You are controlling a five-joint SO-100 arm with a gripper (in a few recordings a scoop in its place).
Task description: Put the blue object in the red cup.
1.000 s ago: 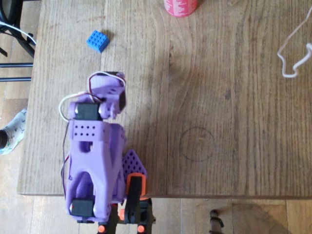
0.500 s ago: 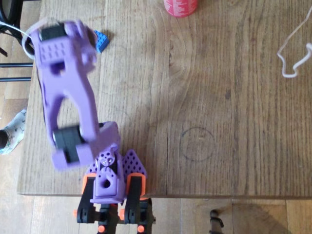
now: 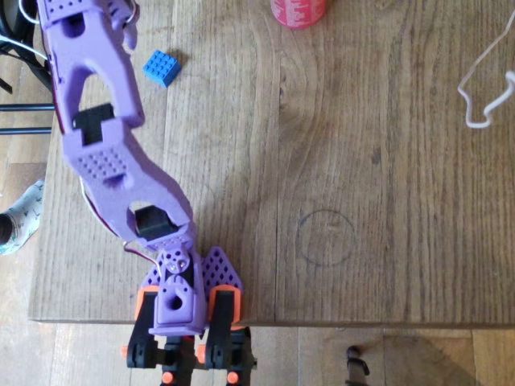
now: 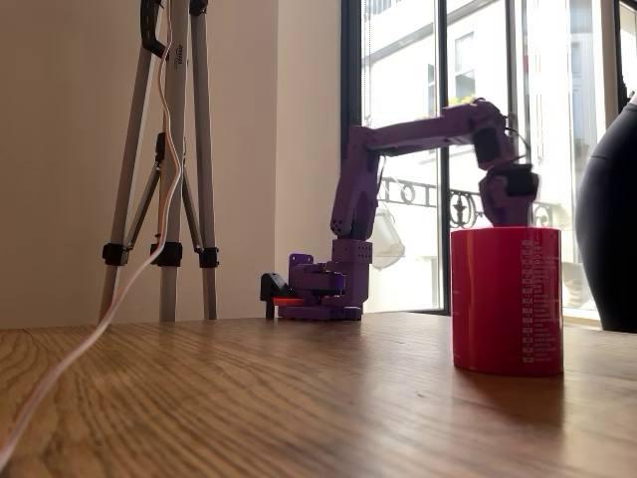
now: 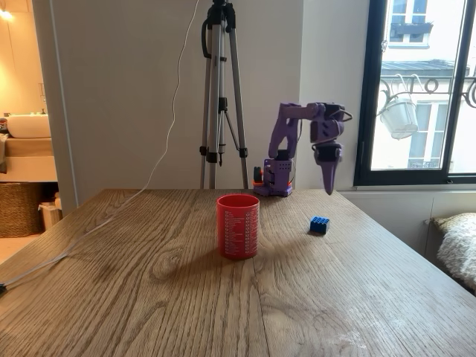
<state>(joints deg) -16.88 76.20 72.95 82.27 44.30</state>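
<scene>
The blue object (image 3: 161, 67) is a small studded brick lying on the wooden table (image 3: 362, 177), far left in the overhead view, and it also shows in a fixed view (image 5: 319, 224). The red cup (image 5: 238, 225) stands upright to the brick's left in that view, sits at the top edge of the overhead view (image 3: 298, 11), and looms close in the other fixed view (image 4: 507, 299). My purple gripper (image 5: 329, 187) hangs point-down in the air above and beyond the brick, apart from it. Its jaws are together with nothing held.
A white cable (image 3: 483, 88) lies at the table's right side in the overhead view. The arm's base (image 3: 181, 301) is clamped at the near edge. A tripod (image 5: 222, 97) stands behind the table. A faint circle (image 3: 325, 237) is drawn on the wood.
The arm unfolded from over its base and swung out to the table's far left. The brick, partly covered half a second ago, shows in full again.
</scene>
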